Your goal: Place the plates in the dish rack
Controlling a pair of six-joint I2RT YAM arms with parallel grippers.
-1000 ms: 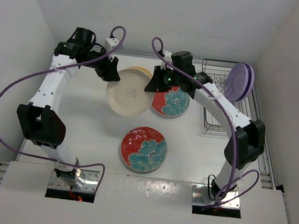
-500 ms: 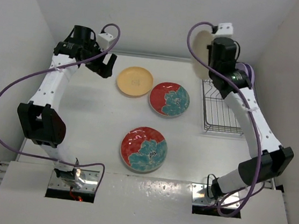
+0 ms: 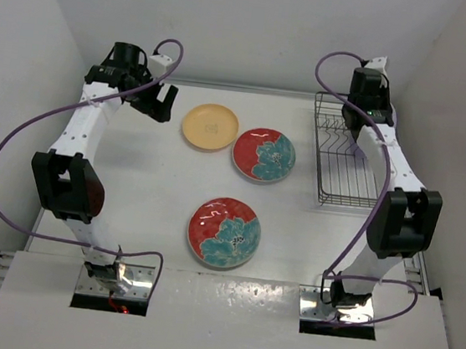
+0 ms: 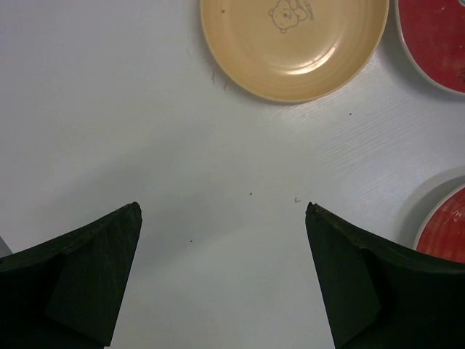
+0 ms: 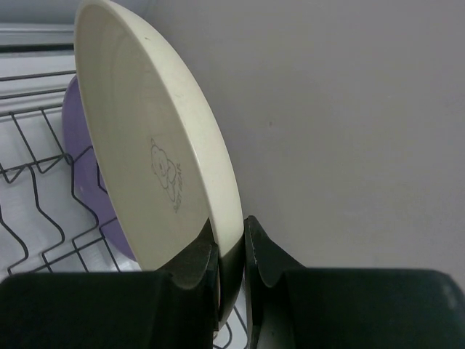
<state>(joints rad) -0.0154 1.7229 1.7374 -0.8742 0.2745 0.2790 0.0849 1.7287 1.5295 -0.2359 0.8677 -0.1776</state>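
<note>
At the far right corner of the white tabletop (image 3: 129, 196), over the far end of the dark grey wire dish rack (image 3: 345, 166), the cream round shallow plate (image 5: 145, 145) stands on edge and leans a little. Its hollow face turns toward the rack's wires and carries a small outline drawing of a bear; no lettering can be read on it. The right gripper (image 5: 229, 240) is clamped on its lower rim, one finger on each face. Just behind it a lilac round plate (image 5: 91, 182) stands on edge among the rack's dividers. The rack's long axis runs from near to far along the right edge.

Near the middle of the far edge an orange-yellow round plate (image 3: 210, 127) lies flat, printed with a bear and a tiny line of writing too small to read. Just right of it lies a red round plate with teal flowers (image 3: 264, 154), and a second red-and-teal plate (image 3: 224, 232) lies toward the near edge. The left gripper (image 4: 221, 211) hangs over bare tabletop by the orange-yellow plate, jaws spread wide and holding nothing.
</note>
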